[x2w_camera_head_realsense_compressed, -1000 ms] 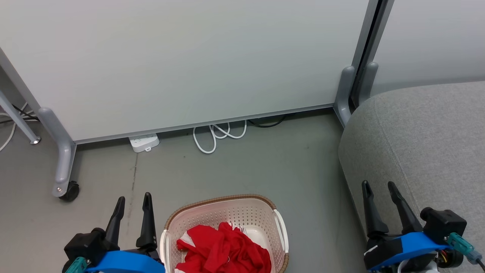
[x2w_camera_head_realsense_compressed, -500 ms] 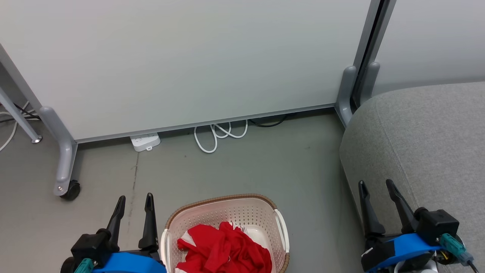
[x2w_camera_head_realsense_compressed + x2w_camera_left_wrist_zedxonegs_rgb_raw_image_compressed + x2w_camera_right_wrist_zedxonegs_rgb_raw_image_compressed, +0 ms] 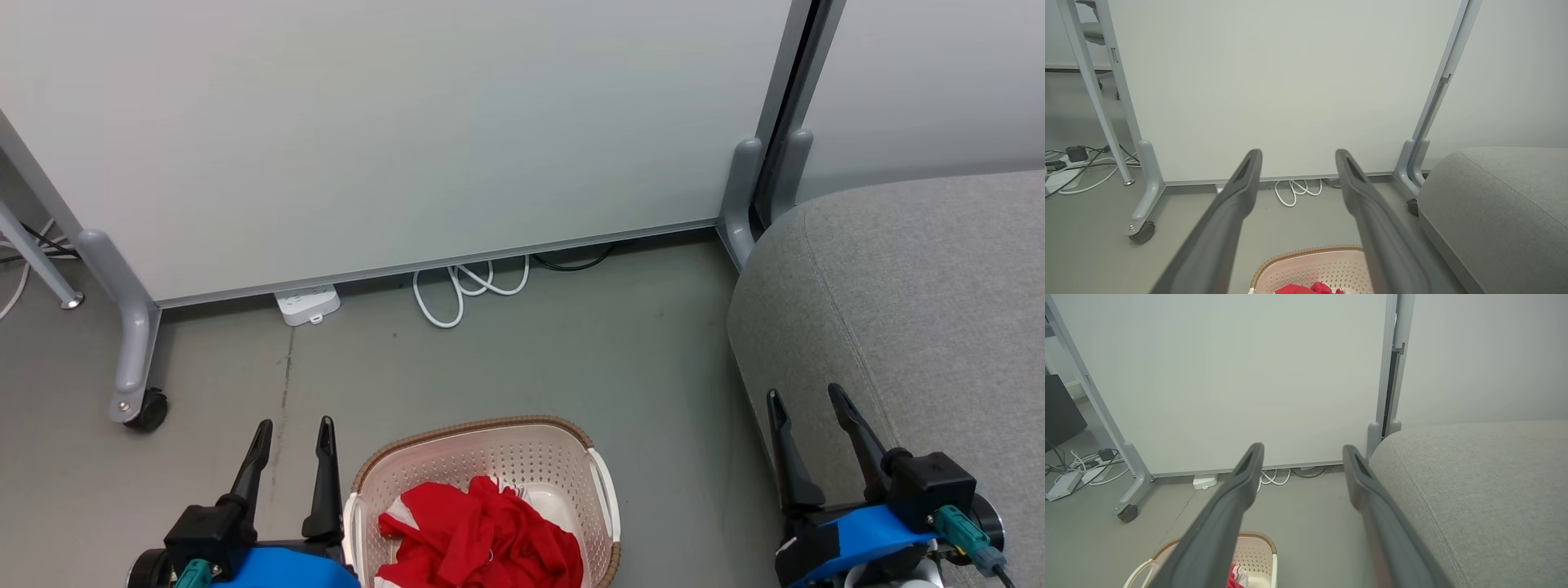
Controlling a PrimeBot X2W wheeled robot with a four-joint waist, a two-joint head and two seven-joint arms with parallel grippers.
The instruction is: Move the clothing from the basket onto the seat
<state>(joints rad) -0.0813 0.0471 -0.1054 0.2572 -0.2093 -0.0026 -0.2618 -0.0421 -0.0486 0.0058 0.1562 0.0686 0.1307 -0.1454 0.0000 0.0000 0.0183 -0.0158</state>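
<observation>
The red clothing (image 3: 482, 535) lies crumpled in the cream basket (image 3: 522, 453) on the floor at the bottom centre of the head view. The light grey seat (image 3: 914, 294) fills the right side. My left gripper (image 3: 295, 426) is open, just left of the basket and above the floor. My right gripper (image 3: 806, 394) is open in front of the seat's rounded edge, holding nothing. The left wrist view shows the basket rim (image 3: 1306, 253), a bit of clothing (image 3: 1310, 289) and the seat (image 3: 1502, 196). The right wrist view shows the basket (image 3: 1257, 555) low down and the seat (image 3: 1478, 482).
A white partition panel (image 3: 392, 139) on grey castor legs (image 3: 135, 359) stands behind the basket. A white power strip (image 3: 308, 304) and coiled white cable (image 3: 469, 286) lie at its foot. Grey floor (image 3: 571, 359) stretches between the panel, basket and seat.
Both grippers are in about the same place as a second ago. The whole picture has shifted a little. Basket and clothing are as before.
</observation>
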